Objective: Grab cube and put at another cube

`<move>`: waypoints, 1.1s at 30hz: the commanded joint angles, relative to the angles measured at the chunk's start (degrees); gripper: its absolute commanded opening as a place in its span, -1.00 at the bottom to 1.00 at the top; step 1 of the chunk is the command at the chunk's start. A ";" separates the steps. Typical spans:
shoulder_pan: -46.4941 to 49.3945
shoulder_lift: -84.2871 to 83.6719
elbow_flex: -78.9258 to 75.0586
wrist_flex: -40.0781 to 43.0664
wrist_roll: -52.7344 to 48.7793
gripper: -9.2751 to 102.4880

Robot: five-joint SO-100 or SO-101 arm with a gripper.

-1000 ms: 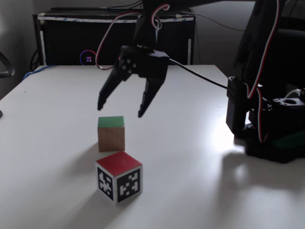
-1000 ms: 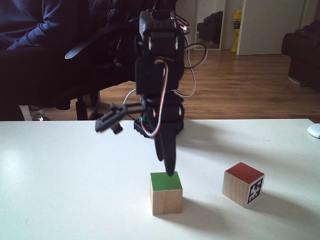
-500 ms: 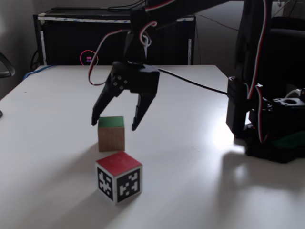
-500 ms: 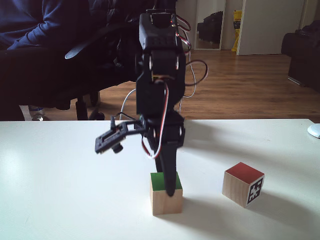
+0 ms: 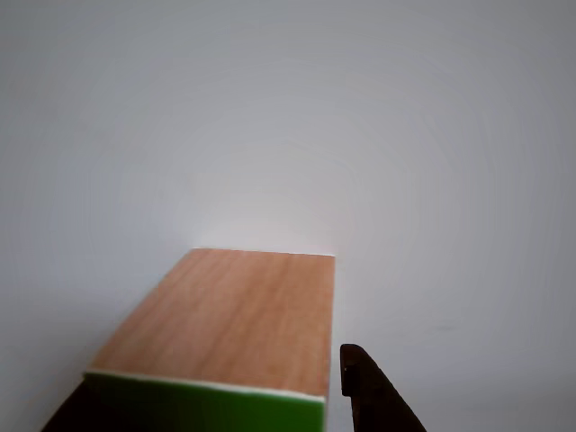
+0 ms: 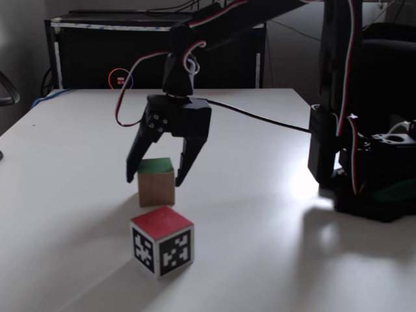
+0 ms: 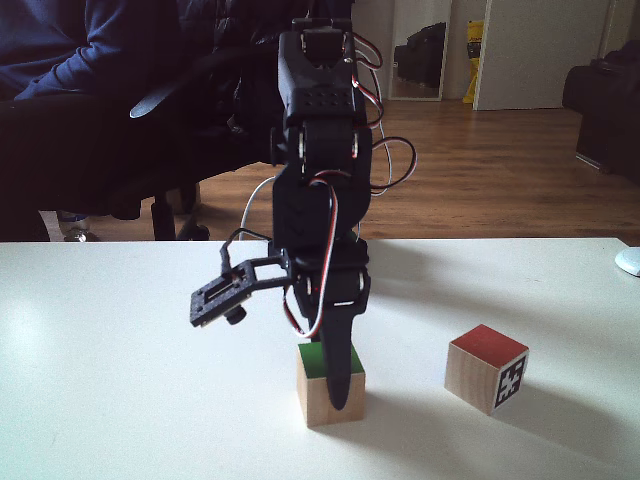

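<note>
The cube (image 6: 156, 182), light wood with a green top, stands on the white table (image 6: 260, 214). My gripper (image 6: 155, 180) is open and lowered around it, one finger on each side, tips about halfway down its sides. In another fixed view the near finger (image 7: 340, 380) hides part of the cube (image 7: 312, 392). The other view has the cube (image 5: 234, 310) close up, with its white-edged green face at the bottom and a dark fingertip (image 5: 371, 396) just to its right. Another cube (image 6: 162, 242), red on top with black-and-white marker faces, sits apart, also seen as the red-topped cube (image 7: 487, 367).
The arm's base (image 6: 364, 175) stands at the table's right side, with a black cable running to the wrist. A black cabinet (image 6: 84, 58) stands behind the table. A seated person's dark sleeve (image 7: 60, 50) is beyond the far edge. A white object (image 7: 628, 262) lies at the right edge.
The open gripper has come down from above the green-topped cube until its fingers straddle it. That cube has shifted slightly; the other has not moved.
</note>
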 commanded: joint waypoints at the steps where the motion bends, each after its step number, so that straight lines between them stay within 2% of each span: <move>1: -0.44 0.09 -2.20 -0.79 0.26 -0.29; 8: -0.26 0.88 -1.49 -1.93 1.05 -0.67; 14: -1.67 9.58 0.62 -1.67 4.83 -0.64; 20: -7.82 16.52 -0.44 1.41 10.02 -0.63; 33: -23.55 14.15 -11.07 9.67 16.17 -0.62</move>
